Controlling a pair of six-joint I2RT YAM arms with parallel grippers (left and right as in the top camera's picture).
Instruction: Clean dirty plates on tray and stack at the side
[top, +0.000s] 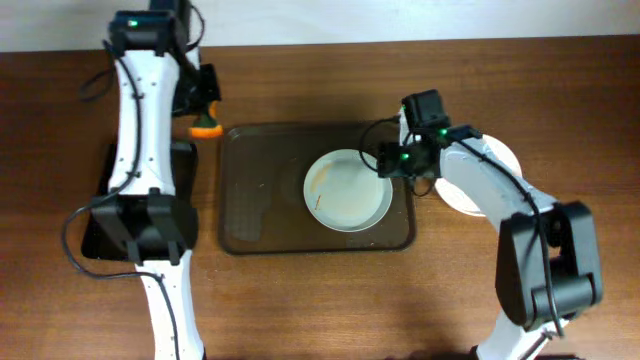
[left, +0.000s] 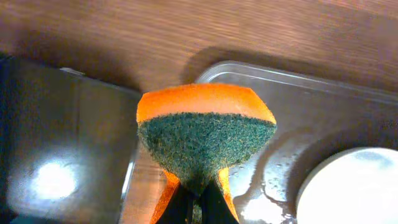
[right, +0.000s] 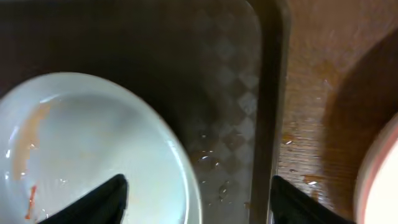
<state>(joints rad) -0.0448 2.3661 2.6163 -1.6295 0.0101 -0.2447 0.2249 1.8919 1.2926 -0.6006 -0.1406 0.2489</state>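
Right claw (right: 198, 193) is spread wide and holds nothing. It straddles the near rim of the dirty plate (right: 93, 143), one finger over the plate's well and the other over the rim of the brown tray (right: 273, 93); can't tell if it touches the plate. The plate lies flat in the tray, under and just inward of this claw, with its orange-red sauce streaks (right: 34, 127) on the side away from the claw. Water drops sit on the tray floor between plate and tray rim. Just outward of the claw, off the tray on the tabletop (right: 311, 74), is a set-aside plate (right: 379, 180); the arm partly hides it in the overhead view, so count unclear. Well apart, past the tray's opposite corner, left claw (left: 198, 208) is clamped on an orange sponge (left: 205, 140), green scrub face showing. It hangs above the tabletop strip between the tray corner and the black tray (left: 56, 155). Likely step: pin the plate so the sponge can scrub. To do it well, lower the right claw squarely so the rim sits deep between the fingers. Close gently, since the wet rim may slip, and keep the plate flat. Bring the sponge onto the streaked side, clear of the holding fingers.
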